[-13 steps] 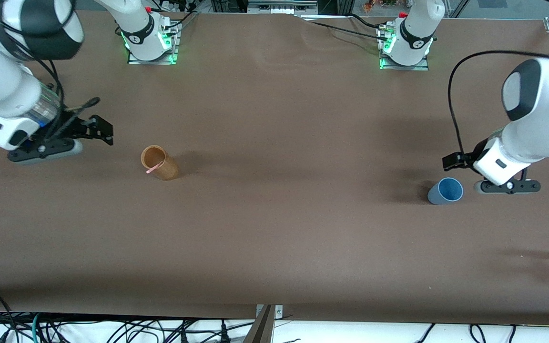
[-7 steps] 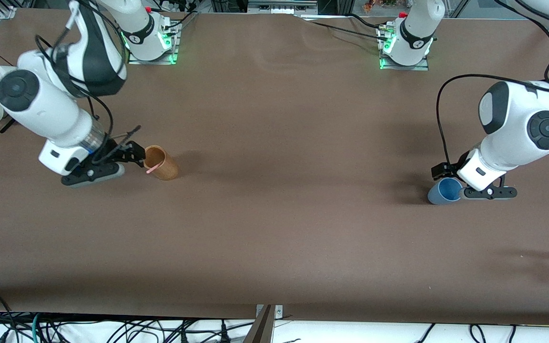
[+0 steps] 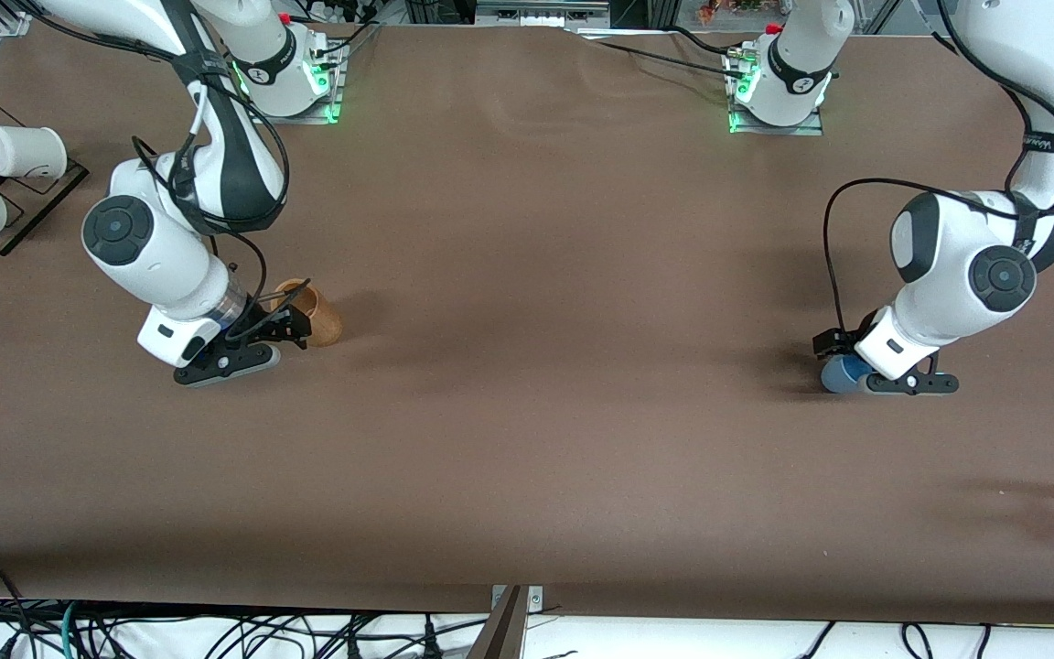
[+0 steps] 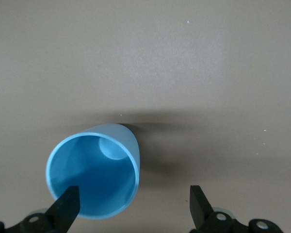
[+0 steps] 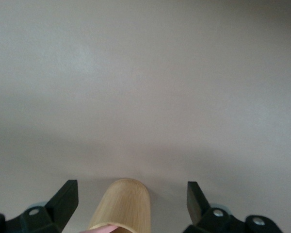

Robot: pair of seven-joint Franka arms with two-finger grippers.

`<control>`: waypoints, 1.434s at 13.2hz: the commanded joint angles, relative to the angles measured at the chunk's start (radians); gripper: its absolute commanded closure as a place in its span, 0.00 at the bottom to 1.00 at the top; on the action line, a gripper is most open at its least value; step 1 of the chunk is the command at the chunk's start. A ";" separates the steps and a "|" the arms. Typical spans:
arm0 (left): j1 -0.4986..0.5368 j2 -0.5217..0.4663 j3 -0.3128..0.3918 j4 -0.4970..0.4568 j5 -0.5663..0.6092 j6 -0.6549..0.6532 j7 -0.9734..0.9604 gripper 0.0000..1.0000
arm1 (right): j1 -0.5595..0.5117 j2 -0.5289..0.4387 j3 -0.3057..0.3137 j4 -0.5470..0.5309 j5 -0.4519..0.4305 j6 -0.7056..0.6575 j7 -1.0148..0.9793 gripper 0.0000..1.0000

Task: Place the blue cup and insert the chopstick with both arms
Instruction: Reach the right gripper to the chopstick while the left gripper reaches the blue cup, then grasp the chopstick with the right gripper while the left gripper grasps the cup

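We see left gripper [image 4: 133, 206] jaws open over smooth blue cup [image 4: 93, 175]; right gripper [image 5: 131, 201] open over cylindrical wooden cup [image 5: 121, 206].

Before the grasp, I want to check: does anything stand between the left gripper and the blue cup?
Nothing visible does. The left gripper is over the blue cup, jaws open, the brown table bare around it.

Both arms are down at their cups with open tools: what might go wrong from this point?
1. In the left wrist view the blue cup sits off-centre, one finger over its rim; the left tool closing could tip it.
2. The chopstick barely shows at the brown cup mouth; the right tool may grab or knock over that cup instead.
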 commanded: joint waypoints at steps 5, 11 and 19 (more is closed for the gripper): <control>0.002 0.047 -0.005 -0.001 0.021 0.059 0.013 0.01 | 0.030 -0.044 0.009 -0.088 0.004 0.020 0.081 0.01; 0.005 0.062 -0.005 0.000 0.021 0.050 0.013 0.98 | 0.030 -0.087 0.012 -0.135 0.004 0.003 0.081 0.24; -0.007 0.053 -0.041 0.074 0.004 -0.035 -0.016 1.00 | 0.030 -0.087 0.010 -0.138 0.004 0.005 0.076 0.67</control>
